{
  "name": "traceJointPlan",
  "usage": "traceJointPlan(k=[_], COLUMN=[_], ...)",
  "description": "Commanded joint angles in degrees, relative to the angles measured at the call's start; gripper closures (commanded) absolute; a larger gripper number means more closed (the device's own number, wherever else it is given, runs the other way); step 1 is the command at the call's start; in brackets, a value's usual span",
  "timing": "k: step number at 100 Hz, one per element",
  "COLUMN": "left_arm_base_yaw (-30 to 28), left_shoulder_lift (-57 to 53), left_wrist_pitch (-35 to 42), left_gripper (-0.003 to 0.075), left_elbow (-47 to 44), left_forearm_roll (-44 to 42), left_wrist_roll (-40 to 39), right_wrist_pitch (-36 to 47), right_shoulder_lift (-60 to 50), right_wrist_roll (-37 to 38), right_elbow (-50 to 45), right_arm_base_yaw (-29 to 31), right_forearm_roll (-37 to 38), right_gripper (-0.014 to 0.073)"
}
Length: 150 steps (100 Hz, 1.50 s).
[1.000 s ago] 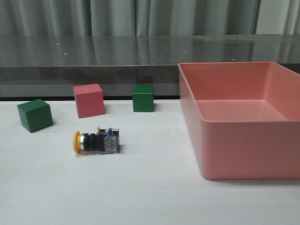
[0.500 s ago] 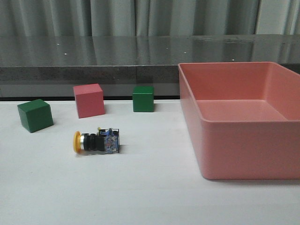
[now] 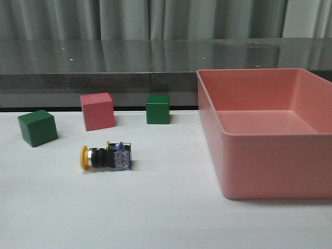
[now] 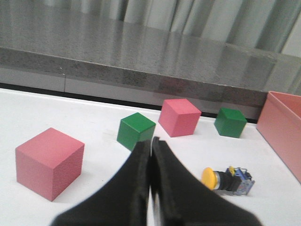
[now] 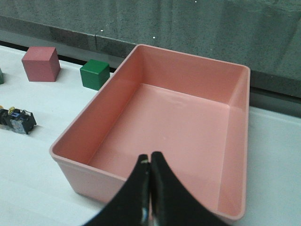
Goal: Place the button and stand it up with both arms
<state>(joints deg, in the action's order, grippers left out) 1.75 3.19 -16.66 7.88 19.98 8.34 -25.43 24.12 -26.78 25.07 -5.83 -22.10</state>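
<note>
The button (image 3: 105, 156) lies on its side on the white table, yellow cap to the left, blue-grey base to the right. It also shows in the left wrist view (image 4: 227, 178) and at the edge of the right wrist view (image 5: 17, 120). My left gripper (image 4: 151, 143) is shut and empty, hanging above the table short of the button. My right gripper (image 5: 150, 158) is shut and empty, above the near rim of the pink bin (image 5: 80, 163). Neither arm shows in the front view.
The big pink bin (image 3: 244, 171) fills the right side. A green cube (image 3: 37, 127), a pink cube (image 3: 97, 111) and a second green cube (image 3: 157, 109) stand behind the button. Another pink cube (image 4: 49, 162) sits nearer my left gripper. A dark ledge runs along the back.
Nothing on the table has moved; the front view has shifted very slightly.
</note>
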Motion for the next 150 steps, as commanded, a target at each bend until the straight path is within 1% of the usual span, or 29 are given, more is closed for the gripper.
traceJointPlan(k=[1, 18, 30, 45, 55, 62, 68, 69, 74, 75, 76, 78, 82, 83, 85, 89, 96, 101, 106, 113, 120, 125, 126, 127, 130, 137, 142, 147, 150], left_arm_base_yaw=[-0.19, -0.19, -0.19, -0.19, -0.19, -0.19, -0.19, -0.19, -0.19, -0.19, -0.19, -0.19, -0.19, -0.19, -0.19, -0.19, -0.19, -0.19, -0.19, -0.05, -0.05, -0.41, -0.32, -0.45, -0.88, -1.47, -1.81, -2.03, -2.03], left_shoulder_lift=[6.86, 23.93, 36.34, 48.09, 55.21, 59.63, 62.9, 63.21, 65.19, 65.64, 65.86, 66.47, 67.4, 67.55, 67.92, 68.59, 69.6, 70.35, 70.85, 71.86, 73.39, 75.1, 75.36, 75.63, 77.07, 80.58, 83.2, 86.29, 87.58], left_wrist_pitch=[-2.48, -12.37, -18.28, -24.3, -28.95, -33.01, -36.2, -36.2, -37.79, -37.91, -37.91, -38.06, -36.78, -36.78, -35.81, -34.49, -31.64, -30.27, -30.91, -30.82, -31.49, -33.79, -34.23, -34.65, -37.59, -45.01, -50.11, -56.16, -56.62], left_gripper=[0.074, 0.074, 0.074, 0.0739, 0.0736, 0.0701, 0.0608, 0.0608, 0.0492, 0.0457, 0.0457, 0.0383, 0.0274, 0.0274, 0.0213, 0.0144, 0.0098, 0.01, 0.01, 0.01, 0.01, 0.01, 0.01, 0.01, 0.01, 0.01, 0.01, 0.01, 0.01], left_elbow=[9.37, 24.31, 35.0, 43.26, 47.4, 50.16, 52.27, 52.27, 53.56, 53.84, 53.84, 54.23, 54.34, 54.34, 54.34, 54.34, 54.34, 54.34, 54.34, 54.34, 54.34, 54.56, 54.55, 54.68, 55.14, 56.59, 58.02, 59.61, 60.43], left_forearm_roll=[1.08, 1.08, 1.08, 1.62, 3.94, 6.5, 8.67, 8.92, 10.79, 11.04, 11.2, 11.87, 13.4, 13.66, 14.37, 15.09, 15.07, 15.57, 18.13, 21.88, 30.91, 38.18, 39.14, 40.97, 45.19, 50.51, 51.21, 50.89, 50.77], left_wrist_roll=[0.59, 6.47, 12.65, 18.94, 23.02, 26.46, 29.69, 30.08, 32.92, 33.23, 33.54, 34.75, 35.81, 35.92, 35.92, 35.92, 35.92, 35.76, 35.49, 43.13, 54.48, 64.16, 64.16, 66.3, 70.9, 78.4, 82.01, 88.28, 90.44], right_wrist_pitch=[3.16, 3.16, 3.03, 2.65, 2.52, 2.4, 2.27, 2.27, 2.27, 2.27, 2.27, 2.27, 2.27, 2.27, 2.27, 2.27, 2.27, 2.27, 2.27, 2.27, 2.14, 2.14, 2.14, 2.14, 2.14, 2.03, 1.93, 1.91, 1.91], right_shoulder_lift=[0.16, 0.16, 0.16, 0.16, 0.16, 0.16, 0.16, 0.16, 0.16, 0.16, 0.16, 0.16, 0.16, 0.16, 0.16, 0.16, 0.16, 0.16, 0.16, 0.16, 0.16, 0.16, 0.16, 0.16, 0.16, 0.16, 0.16, 0.16, 0.16], right_wrist_roll=[0.14, 0.14, 0.14, 0.14, 0.14, 0.14, 0.14, 0.14, 0.14, 0.14, 0.14, 0.14, 0.14, 0.14, 0.14, 0.14, 0.14, 0.14, 0.14, 0.14, 0.14, 0.14, 0.14, 0.14, 0.14, 0.14, 0.14, 0.14, 0.14], right_elbow=[1.56, 1.56, 1.56, 1.56, 1.56, 1.56, 1.56, 1.56, 1.56, 1.56, 1.56, 1.56, 1.56, 1.56, 1.56, 1.56, 1.56, 1.56, 1.56, 1.56, 1.54, 1.54, 1.54, 1.54, 1.54, 1.54, 1.54, 1.49, 1.49], right_arm_base_yaw=[0.41, 0.41, 0.41, 0.41, 0.41, 0.41, 0.41, 0.41, 0.41, 0.41, 0.41, 0.41, 0.41, 0.41, 0.41, 0.41, 0.41, 0.41, 0.41, 0.41, 0.41, 0.41, 0.41, 0.41, 0.41, 0.41, 0.41, 0.41, 0.41], right_forearm_roll=[-1.22, -1.22, -1.22, -1.27, -1.27, -1.27, -1.27, -1.27, -1.27, -1.27, -1.27, -1.27, -1.27, -1.27, -1.27, -1.27, -1.27, -1.27, -1.27, -1.27, -1.27, -1.27, -1.27, -1.27, -1.27, -1.27, -1.27, -1.27, -1.27], right_gripper=[0.067, 0.067, 0.067, 0.067, 0.067, 0.067, 0.067, 0.067, 0.067, 0.067, 0.067, 0.067, 0.067, 0.067, 0.067, 0.067, 0.067, 0.067, 0.067, 0.067, 0.067, 0.067, 0.067, 0.067, 0.067, 0.067, 0.067, 0.067, 0.067])
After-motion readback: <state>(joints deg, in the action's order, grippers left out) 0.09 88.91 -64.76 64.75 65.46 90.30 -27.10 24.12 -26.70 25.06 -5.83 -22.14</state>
